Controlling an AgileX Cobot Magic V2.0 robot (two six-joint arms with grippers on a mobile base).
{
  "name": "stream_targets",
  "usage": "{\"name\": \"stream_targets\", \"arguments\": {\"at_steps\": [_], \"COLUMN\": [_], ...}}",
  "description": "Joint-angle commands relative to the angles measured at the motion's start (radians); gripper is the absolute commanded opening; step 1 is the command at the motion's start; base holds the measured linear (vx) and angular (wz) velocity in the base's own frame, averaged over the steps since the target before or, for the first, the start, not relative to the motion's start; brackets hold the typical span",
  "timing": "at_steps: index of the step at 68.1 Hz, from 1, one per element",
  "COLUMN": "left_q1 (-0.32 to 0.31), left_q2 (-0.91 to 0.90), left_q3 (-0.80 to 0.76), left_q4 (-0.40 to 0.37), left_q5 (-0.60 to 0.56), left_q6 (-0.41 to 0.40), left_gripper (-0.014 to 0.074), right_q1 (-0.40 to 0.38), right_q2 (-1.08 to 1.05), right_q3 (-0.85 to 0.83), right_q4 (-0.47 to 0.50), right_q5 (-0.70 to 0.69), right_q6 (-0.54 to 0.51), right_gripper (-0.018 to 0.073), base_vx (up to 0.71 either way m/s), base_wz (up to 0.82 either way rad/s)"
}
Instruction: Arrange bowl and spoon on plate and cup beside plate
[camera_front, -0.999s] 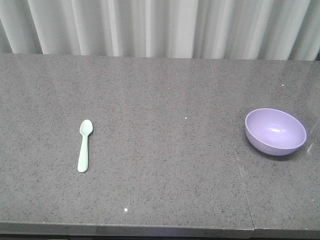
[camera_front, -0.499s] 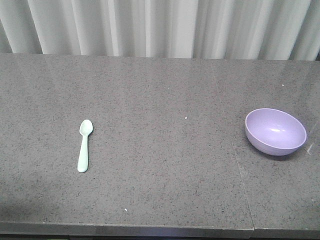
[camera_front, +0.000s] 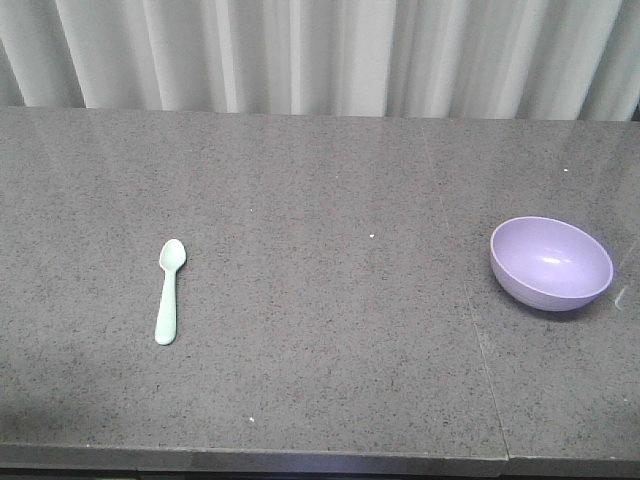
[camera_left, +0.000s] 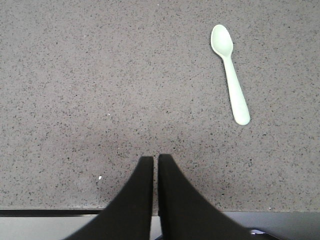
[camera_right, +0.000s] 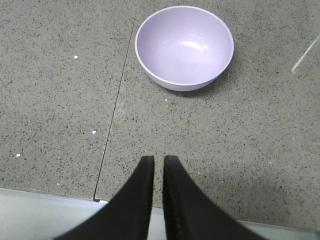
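**Work surface.** The tabletop (camera_front: 330, 180) is grey speckled stone. A white pleated curtain (camera_front: 320, 50) hangs behind its rear edge. A thin seam (camera_front: 478, 340) crosses the slab from the rear edge to the front edge, in the right half.

**Spoon.** The pale mint-green spoon (camera_front: 169, 291) lies flat on the left half of the tabletop, nearer the front edge than the rear edge. Its oval head points toward the rear edge and its handle toward the front edge. Nothing touches it.

**Bowl.** The lavender bowl (camera_front: 551, 263) stands upright toward the right end of the tabletop, about midway between the rear and front edges. It sits just right of the seam, opening upward and empty. It is well apart from the spoon.

**Left gripper.** In the left wrist view, the left gripper (camera_left: 155, 159) sits over the front edge of the tabletop. Its two black fingers are drawn together with only a thin slit between them, and they hold nothing. The spoon (camera_left: 230, 74) lies ahead of it and to the right, well apart from the fingertips.

**Right gripper.** In the right wrist view, the right gripper (camera_right: 158, 159) is also over the front edge. Its fingers are likewise closed to a narrow slit and grasp nothing. The bowl (camera_right: 184, 47) stands ahead of it, slightly to the right and clear of the fingertips. The seam (camera_right: 116, 100) runs left of the bowl and meets the front edge just left of the fingers.
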Motion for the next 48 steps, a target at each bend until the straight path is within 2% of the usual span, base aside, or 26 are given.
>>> {"name": "stream_targets", "arguments": {"at_steps": [1, 13, 23, 29, 35, 48], "left_q1": [-0.007, -0.007, -0.007, -0.007, -0.007, -0.007], "left_q2": [-0.006, -0.006, -0.006, -0.006, -0.006, -0.006], "left_q3": [-0.033, -0.033, -0.033, -0.033, -0.033, -0.034], "left_q4": [-0.007, -0.007, -0.007, -0.007, -0.008, -0.04], "left_q5": [-0.056, -0.054, -0.054, -0.056, -0.056, -0.071], "left_q6": [0.002, 0.002, 0.002, 0.002, 0.001, 0.002], "left_gripper": [0.0078, 0.0221, 0.0399, 0.0496, 0.0557, 0.0573], "right_q1": [-0.007, -0.007, -0.007, -0.007, -0.007, -0.007], "right_q2": [0.002, 0.001, 0.001, 0.001, 0.001, 0.001], "right_q3": [-0.029, -0.029, -0.029, -0.029, -0.029, -0.029], "right_q4": [-0.003, -0.003, -0.003, -0.003, -0.003, -0.003], "right_q5": [-0.042, -0.041, -0.041, -0.042, -0.042, -0.041], "right_q6": [-0.01, -0.01, -0.01, -0.01, -0.01, -0.01], "right_gripper": [0.0148, 0.0333, 0.0446, 0.047, 0.0469, 0.0469], "base_vx": [0.0, 0.0, 0.0, 0.0, 0.0, 0.0], "base_wz": [0.0, 0.0, 0.0, 0.0, 0.0, 0.0]}}
